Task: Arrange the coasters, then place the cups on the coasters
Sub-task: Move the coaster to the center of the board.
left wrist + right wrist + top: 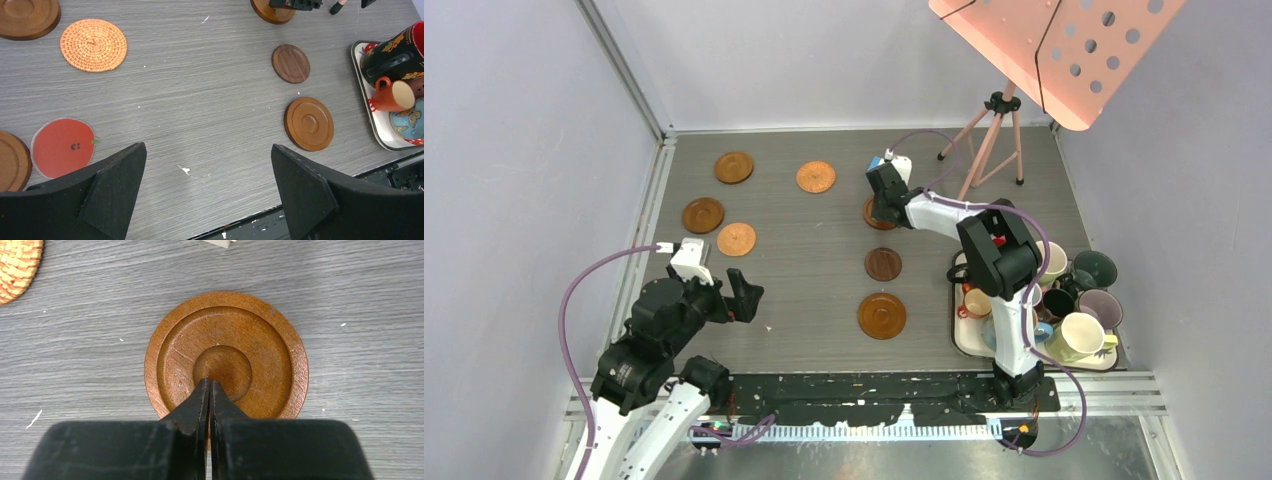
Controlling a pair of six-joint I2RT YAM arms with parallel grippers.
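Observation:
Several round coasters lie on the grey table: two wooden ones [733, 167] [703, 214], two orange ones [816, 176] [736, 239], a dark brown one [883, 264] and a rimmed one [882, 315]. My right gripper [886, 205] is shut with nothing in it. Its tips [209, 381] rest over the centre hollow of another rimmed wooden coaster [260, 340]; contact cannot be told. My left gripper [207, 146] hangs open over bare table near the front edge, between the red coaster [62, 147] and the rimmed coaster [309, 123]. The cups [1079, 335] stand crowded on a tray at the right.
The white tray [378, 134] holds a black mug with red inside [395, 57] and a small orange cup [392, 95]. A tripod stand [994, 130] with a pink perforated panel [1054, 50] stands at the back right. Walls close in left, back and right.

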